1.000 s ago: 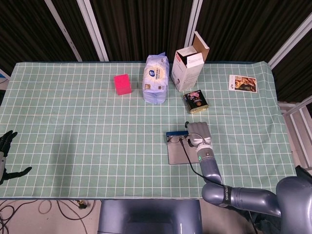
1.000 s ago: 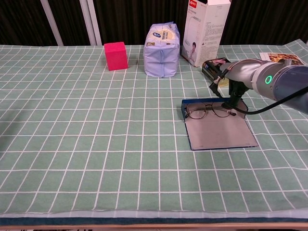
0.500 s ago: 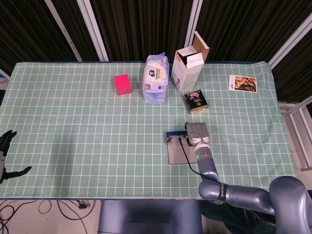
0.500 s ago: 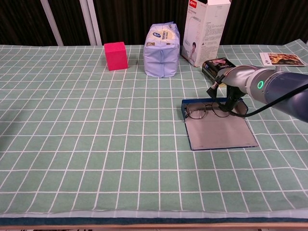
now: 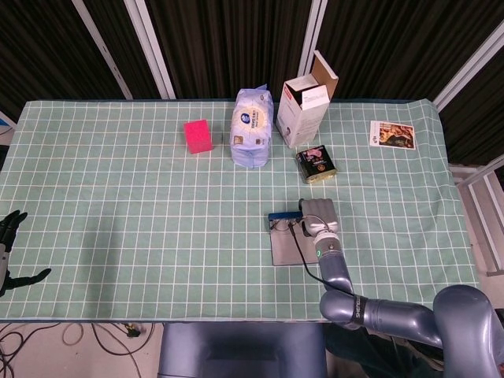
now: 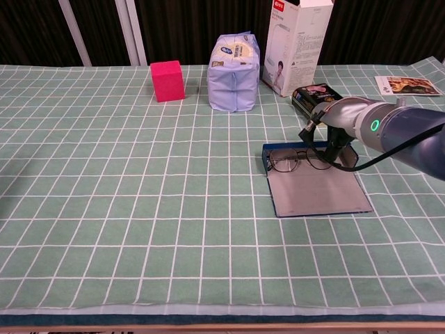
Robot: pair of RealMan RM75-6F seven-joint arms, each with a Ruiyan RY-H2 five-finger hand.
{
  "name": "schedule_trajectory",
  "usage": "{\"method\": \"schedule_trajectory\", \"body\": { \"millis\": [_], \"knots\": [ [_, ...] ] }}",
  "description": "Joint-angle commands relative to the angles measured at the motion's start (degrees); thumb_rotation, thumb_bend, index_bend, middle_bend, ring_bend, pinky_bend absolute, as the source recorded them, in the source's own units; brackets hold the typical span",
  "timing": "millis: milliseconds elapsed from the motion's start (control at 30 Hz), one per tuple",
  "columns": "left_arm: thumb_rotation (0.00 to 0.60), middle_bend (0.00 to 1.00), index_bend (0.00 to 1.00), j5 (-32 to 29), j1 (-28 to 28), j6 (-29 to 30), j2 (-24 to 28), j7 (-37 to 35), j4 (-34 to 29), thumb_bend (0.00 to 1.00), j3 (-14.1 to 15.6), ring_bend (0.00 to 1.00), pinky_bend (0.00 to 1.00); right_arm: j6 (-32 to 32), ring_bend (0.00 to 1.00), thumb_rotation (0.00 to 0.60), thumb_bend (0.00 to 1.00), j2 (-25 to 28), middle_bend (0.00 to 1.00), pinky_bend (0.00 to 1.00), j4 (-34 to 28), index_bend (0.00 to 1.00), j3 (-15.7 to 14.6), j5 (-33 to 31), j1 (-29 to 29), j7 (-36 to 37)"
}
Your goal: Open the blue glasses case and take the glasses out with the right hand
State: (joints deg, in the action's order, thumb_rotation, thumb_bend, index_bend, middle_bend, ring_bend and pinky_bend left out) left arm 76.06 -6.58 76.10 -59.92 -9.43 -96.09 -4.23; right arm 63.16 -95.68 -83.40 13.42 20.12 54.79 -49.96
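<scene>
Progress since a second ago is tiny: the right hand has at most sunk a touch at the far edge of the blue glasses case, and nothing else has shifted. The case is already open, lid lying flat toward the near side, and the glasses sit in the far tray part, apparently not lifted yet. So I'd say opening is done and it's just lining up the grab.

Annoying bit: in the chest view the right hand's dark fingers show by the glasses, but from the head view I only get its back, so I can't tell whether they touch the frame. The left hand hangs off the table's near left edge, cut off by the frame, fingers spread, holding nothing.
</scene>
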Motion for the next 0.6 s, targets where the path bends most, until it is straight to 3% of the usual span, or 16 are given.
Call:
{"method": "schedule_trajectory", "body": {
  "millis": [33, 600],
  "knots": [
    [0.600, 0.00, 0.00, -0.05, 0.00, -0.02, -0.01, -0.05, 0.00, 0.00, -0.02, 0.00, 0.00, 0.07, 1.00, 0.600, 0.53, -0.07, 0.97, 1.00, -0.09, 0.37, 0.09, 0.01, 0.00, 0.01],
    [0.600, 0.00, 0.00, -0.18, -0.03, -0.24, 0.05, -0.18, -0.02, 0.00, -0.05, 0.00, 0.00, -0.03, 1.00, 0.600, 0.57, -0.74, 0.97, 1.00, 0.11, 0.38, 0.35, -0.18, 0.36, -0.50]
  ]
}}
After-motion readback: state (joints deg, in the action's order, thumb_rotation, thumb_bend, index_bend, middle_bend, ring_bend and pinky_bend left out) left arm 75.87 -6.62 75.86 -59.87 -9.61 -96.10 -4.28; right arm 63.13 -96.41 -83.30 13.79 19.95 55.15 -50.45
